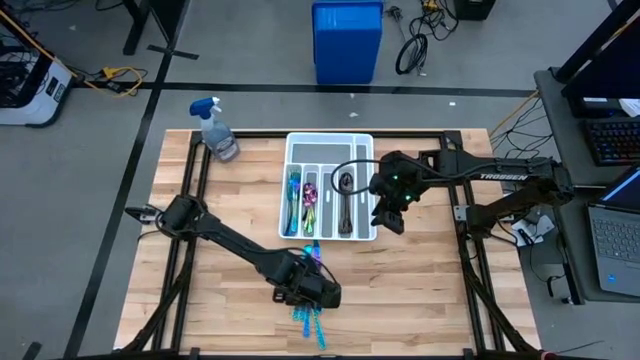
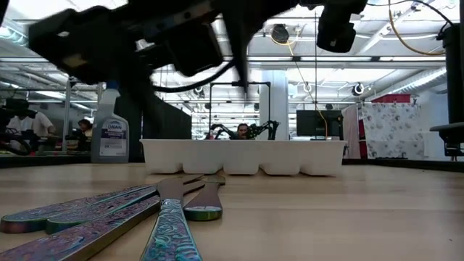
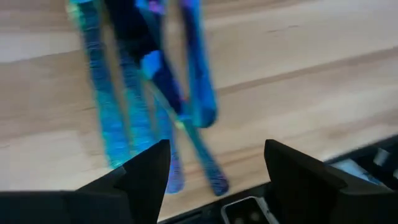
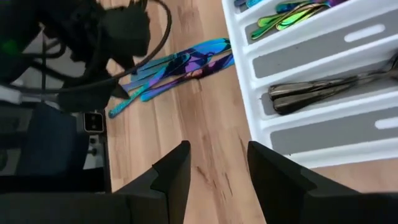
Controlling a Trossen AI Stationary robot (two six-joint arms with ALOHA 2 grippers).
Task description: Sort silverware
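The loose silverware [image 1: 310, 322] lies in a small fanned pile on the wooden table [image 1: 430, 290] near its front edge, between that edge and the white tray [image 1: 366, 141]. In the high view the pieces run with their long axes roughly from the front edge toward the tray, slightly spread; in the low view [image 2: 130, 210] the blue-patterned handles point at the front edge and the working ends toward the tray.

The left gripper [image 3: 214, 171] hangs just above the front part of this pile, its fingers [image 3: 146, 174] spread apart with nothing between them; blue pieces [image 3: 149, 93] show beyond them, blurred.

Inside the tray, sorted pieces lie lengthwise along the slots: blue-teal forks [image 1: 294, 190] in the slot nearest the tray's left side, rainbow spoons [image 1: 310, 195] next to them, and dark spoons [image 1: 346, 195] in a middle slot.

The right gripper [image 4: 217, 165] hovers over the tray's front right corner, fingers parted and empty, with the dark spoons [image 4: 323, 90] seen past them.

A spray bottle [image 1: 217, 130] stands at the table's far left corner.
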